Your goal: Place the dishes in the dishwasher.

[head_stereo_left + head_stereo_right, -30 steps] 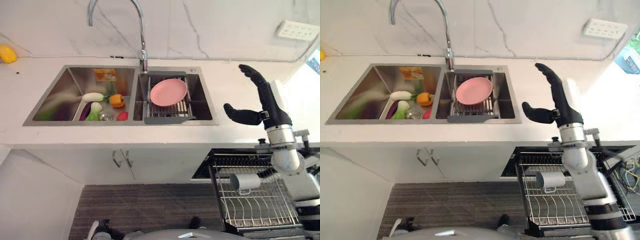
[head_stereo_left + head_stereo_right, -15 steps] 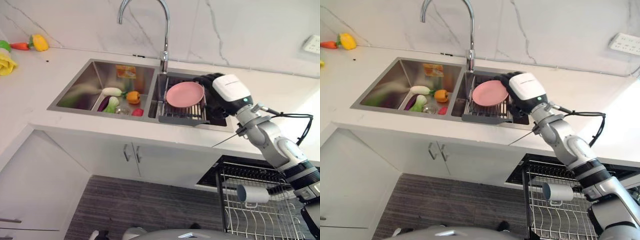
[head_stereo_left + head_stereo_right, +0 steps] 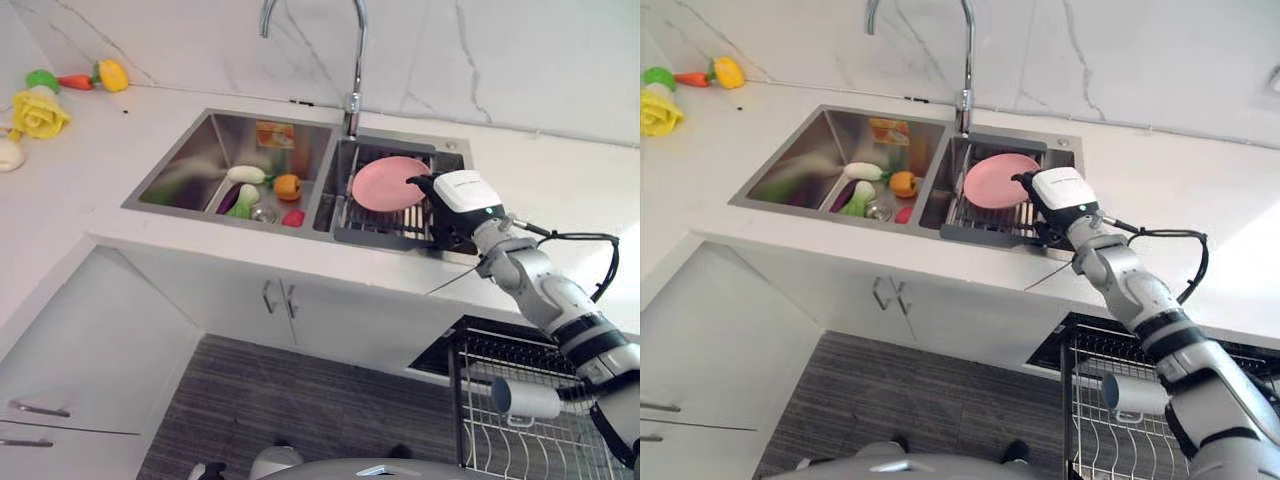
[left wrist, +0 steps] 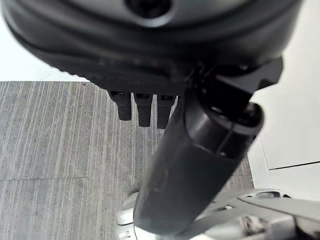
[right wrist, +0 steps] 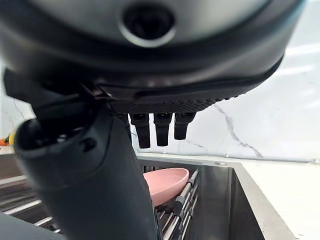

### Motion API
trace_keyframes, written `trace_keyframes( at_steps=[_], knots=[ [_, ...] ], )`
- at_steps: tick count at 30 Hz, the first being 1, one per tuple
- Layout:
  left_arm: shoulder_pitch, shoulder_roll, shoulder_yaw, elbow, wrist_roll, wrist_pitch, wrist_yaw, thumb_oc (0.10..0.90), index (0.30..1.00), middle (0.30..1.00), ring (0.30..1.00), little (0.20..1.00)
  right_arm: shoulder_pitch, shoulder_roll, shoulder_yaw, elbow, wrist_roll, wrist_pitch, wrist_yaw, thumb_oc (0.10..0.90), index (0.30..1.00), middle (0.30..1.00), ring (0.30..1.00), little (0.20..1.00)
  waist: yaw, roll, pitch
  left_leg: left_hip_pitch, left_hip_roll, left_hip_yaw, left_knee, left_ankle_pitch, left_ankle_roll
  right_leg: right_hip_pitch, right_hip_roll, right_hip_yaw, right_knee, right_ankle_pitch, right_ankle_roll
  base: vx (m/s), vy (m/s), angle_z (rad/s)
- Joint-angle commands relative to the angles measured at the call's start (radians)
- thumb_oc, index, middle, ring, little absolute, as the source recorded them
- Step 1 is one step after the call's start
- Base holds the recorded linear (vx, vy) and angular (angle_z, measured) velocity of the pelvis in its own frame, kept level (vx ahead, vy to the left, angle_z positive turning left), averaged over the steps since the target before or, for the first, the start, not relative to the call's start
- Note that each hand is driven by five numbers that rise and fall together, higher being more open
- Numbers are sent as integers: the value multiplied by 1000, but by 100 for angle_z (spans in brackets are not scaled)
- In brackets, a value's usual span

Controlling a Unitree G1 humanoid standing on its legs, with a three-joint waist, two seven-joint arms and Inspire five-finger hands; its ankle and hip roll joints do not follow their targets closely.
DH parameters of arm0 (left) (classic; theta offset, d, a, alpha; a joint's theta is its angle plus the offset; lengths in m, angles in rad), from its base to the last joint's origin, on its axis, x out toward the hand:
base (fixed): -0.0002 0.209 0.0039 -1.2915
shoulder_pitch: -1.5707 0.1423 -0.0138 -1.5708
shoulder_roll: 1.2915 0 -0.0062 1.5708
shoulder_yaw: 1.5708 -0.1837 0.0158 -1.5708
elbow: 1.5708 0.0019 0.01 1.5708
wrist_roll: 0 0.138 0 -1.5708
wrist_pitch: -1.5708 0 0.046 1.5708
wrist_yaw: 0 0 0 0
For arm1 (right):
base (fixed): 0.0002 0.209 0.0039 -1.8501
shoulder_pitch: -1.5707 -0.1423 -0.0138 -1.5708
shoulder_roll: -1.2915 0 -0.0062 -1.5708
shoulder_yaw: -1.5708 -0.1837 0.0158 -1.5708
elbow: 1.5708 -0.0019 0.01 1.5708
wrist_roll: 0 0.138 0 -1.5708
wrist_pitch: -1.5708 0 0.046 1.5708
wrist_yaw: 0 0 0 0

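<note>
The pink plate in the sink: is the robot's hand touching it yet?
Apart. In the right wrist view, the right hand hangs with straight fingers above the pink plate, with wall visible between.

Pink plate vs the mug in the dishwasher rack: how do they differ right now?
The pink plate is flat and lies tilted on the drainer rack in the sink's right basin; the mug is pale, cylindrical and lies on its side in the dishwasher rack. The right hand is beside the plate; nothing is near the mug. Both rest on wire racks.

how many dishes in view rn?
2: a round pink plate on the grey drying rack in the sink's right basin, and a grey mug in the wire dishwasher rack. Others may be hidden.
</note>
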Motion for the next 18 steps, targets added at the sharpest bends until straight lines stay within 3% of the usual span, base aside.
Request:
trace_keyframes(
  at_steps=[1, 7, 14, 15, 16, 17, 18],
  knots=[
    [-28, -4, -98, 33, -29, -24, 12, 800, 900, 900, 900, 900, -189, -5, 58, 26, -48, -1, -48, 800, 900, 900, 900, 900, 34, -8, -29, -77, 54, 45, -24, 168, -80, 105, -25, 1, 42, -164, 66, -13, 0, 16],
    [-19, -3, -133, 20, -35, -32, -1, 800, 900, 900, 900, 900, -283, -4, 128, 122, -91, 9, -47, 800, 900, 900, 900, 900, 53, -6, -24, -92, 56, 15, -20, 173, -89, 119, -21, -27, 42, -173, 61, 0, -13, 16],
    [-23, -1, -164, -38, -61, -45, -1, 800, 900, 900, 900, 900, -328, 51, 181, 381, -144, 47, -81, 800, 900, 900, 900, 900, 74, -5, -22, -112, 54, -18, -15, 181, -97, 134, -16, -63, 39, -181, 56, -11, -9, 17],
    [-25, 0, -171, -48, -62, -47, 2, 800, 900, 900, 900, 900, -327, 71, 173, 440, -144, 61, -97, 731, 796, 796, 796, 796, 78, -5, -21, -114, 53, -24, -15, 182, -97, 136, -14, -68, 39, -182, 56, -21, -13, 12],
    [-24, 0, -180, -55, -62, -46, 1, 800, 900, 900, 900, 900, -331, 85, 174, 480, -156, 70, -107, 521, 481, 481, 481, 481, 82, -4, -21, -116, 53, -28, -15, 183, -98, 138, -13, -71, 38, -183, 55, -11, -9, 18],
    [-24, 0, -185, -58, -62, -47, 1, 800, 900, 900, 900, 900, -338, 94, 173, 513, -164, 83, -122, 400, 300, 300, 300, 300, 83, -3, -21, -117, 53, -30, -15, 184, -99, 139, -13, -73, 38, -184, 54, -10, -1, 21],
    [-23, 0, -190, -63, -61, -48, 1, 800, 900, 900, 900, 900, -342, 101, 170, 537, -176, 95, -136, 400, 300, 300, 300, 300, 85, -1, -20, -118, 53, -32, -14, 184, -99, 140, -13, -74, 37, -184, 54, -14, 5, 18]
  ],
)
